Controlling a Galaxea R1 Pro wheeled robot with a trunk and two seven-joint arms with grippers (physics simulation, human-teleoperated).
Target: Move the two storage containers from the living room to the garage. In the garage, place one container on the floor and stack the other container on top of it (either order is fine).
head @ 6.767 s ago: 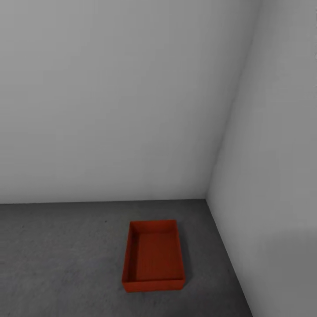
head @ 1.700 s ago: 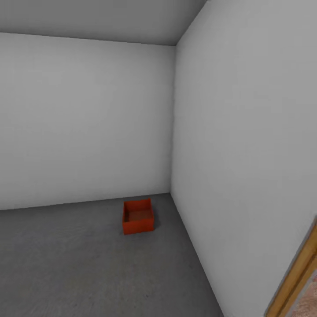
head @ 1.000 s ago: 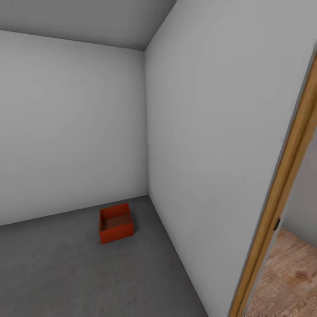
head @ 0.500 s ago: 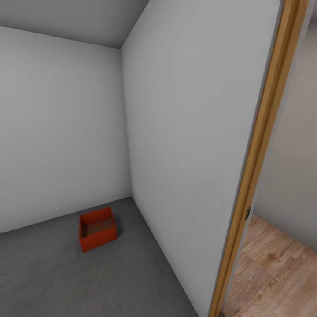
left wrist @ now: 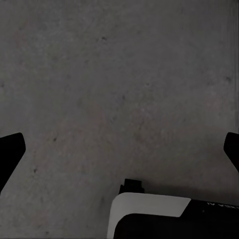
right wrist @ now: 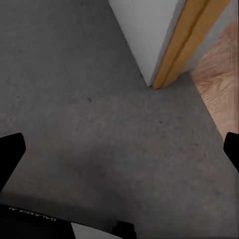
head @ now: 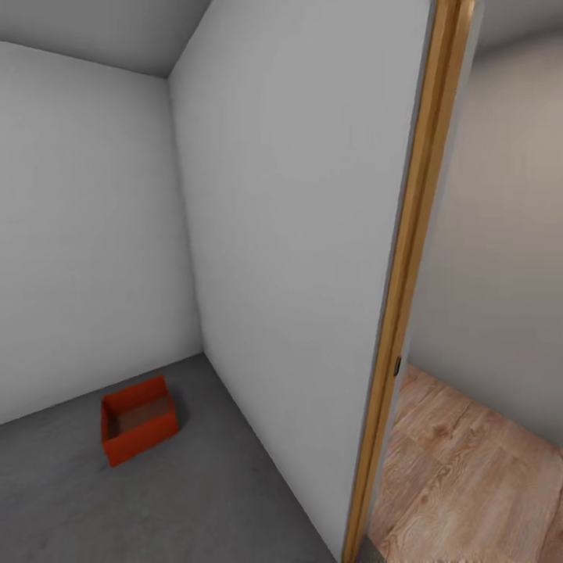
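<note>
Close by, the left gripper (left wrist: 119, 149) hangs over the rough dark grey concrete floor (left wrist: 119, 74), its black fingers spread wide with nothing between them. The right gripper (right wrist: 119, 149) hangs likewise spread and empty, near the foot of a tan wooden door frame (head: 403, 297). Farther off, one orange-red open-top rectangular storage container (head: 138, 418) sits on the concrete near the corner of the plain white walls (head: 289, 195). Past the frame lies a light wood plank floor (head: 477, 477).

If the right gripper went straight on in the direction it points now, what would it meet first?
Most likely the bare grey concrete floor. The right gripper, its fingers wide apart, points down at it and nothing lies between. The wooden door frame stands off to one side, probably out of that line.
</note>
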